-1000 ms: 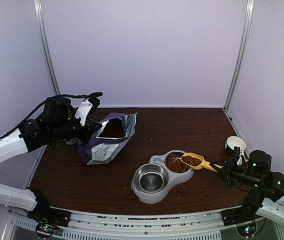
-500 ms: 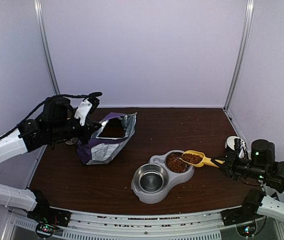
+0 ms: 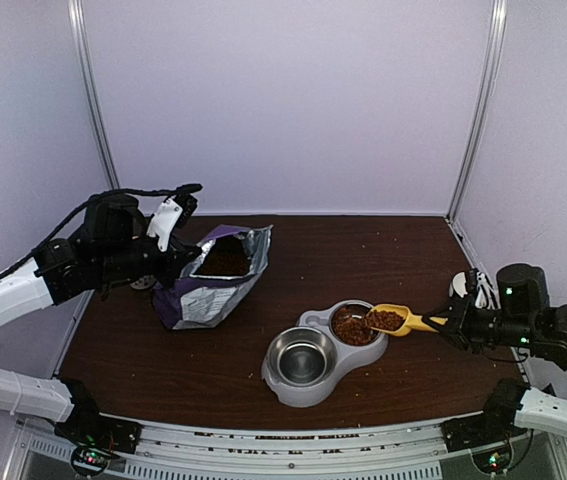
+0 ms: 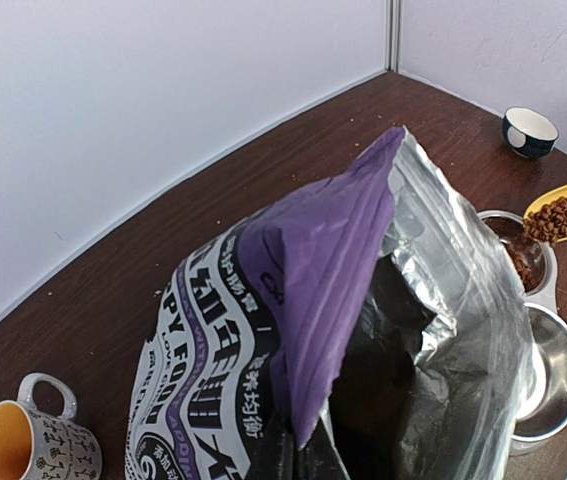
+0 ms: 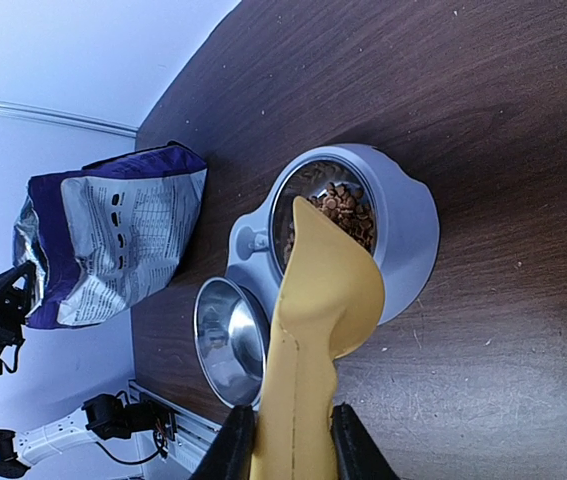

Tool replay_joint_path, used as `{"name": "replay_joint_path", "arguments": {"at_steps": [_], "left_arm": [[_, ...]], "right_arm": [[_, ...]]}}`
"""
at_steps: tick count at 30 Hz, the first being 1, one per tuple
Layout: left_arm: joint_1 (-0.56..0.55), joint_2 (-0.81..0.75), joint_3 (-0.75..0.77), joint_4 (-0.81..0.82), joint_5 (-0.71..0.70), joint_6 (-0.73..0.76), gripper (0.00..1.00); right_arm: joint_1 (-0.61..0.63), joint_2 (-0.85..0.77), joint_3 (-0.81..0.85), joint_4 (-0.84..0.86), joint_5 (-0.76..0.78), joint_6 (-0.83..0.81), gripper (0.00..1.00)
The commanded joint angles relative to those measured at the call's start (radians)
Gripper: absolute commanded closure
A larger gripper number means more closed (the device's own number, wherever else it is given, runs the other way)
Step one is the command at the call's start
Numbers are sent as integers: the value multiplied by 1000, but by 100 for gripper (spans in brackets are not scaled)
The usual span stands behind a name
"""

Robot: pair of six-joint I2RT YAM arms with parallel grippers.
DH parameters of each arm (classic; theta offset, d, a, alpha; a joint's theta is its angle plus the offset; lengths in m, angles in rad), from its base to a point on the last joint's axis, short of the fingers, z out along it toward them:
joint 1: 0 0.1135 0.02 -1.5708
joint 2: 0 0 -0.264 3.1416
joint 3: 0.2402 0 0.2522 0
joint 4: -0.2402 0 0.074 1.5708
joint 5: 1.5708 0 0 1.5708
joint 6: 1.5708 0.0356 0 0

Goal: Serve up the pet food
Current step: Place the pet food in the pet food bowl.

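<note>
Hovering by kibble-filled bowl (image 5: 310, 176) — scoop (image 5: 323, 300) loaded with pet food (image 3: 385, 320).

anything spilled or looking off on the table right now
Small crumbs, likely stray pet food, dot the table near the back wall and around the double bowl, outside either dish. Otherwise nothing stands out: the bag stands open and the loaded scoop hangs at the filled dish's rim.

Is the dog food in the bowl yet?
Partly. One bowl already holds pet food. The right jaws hold a loaded yellow scoop over it, already tipped. The other bowl is empty; the left jaws pinch the bag.
</note>
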Motion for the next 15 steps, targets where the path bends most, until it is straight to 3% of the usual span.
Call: {"name": "replay_joint_path", "arguments": {"at_steps": [1, 15], "left_arm": [[5, -15, 4, 9, -11, 0, 100], [5, -15, 5, 9, -8, -1, 100]], "right_arm": [[-7, 27, 58, -3, -2, -45, 100], [-7, 107, 120, -27, -17, -112, 100]]}}
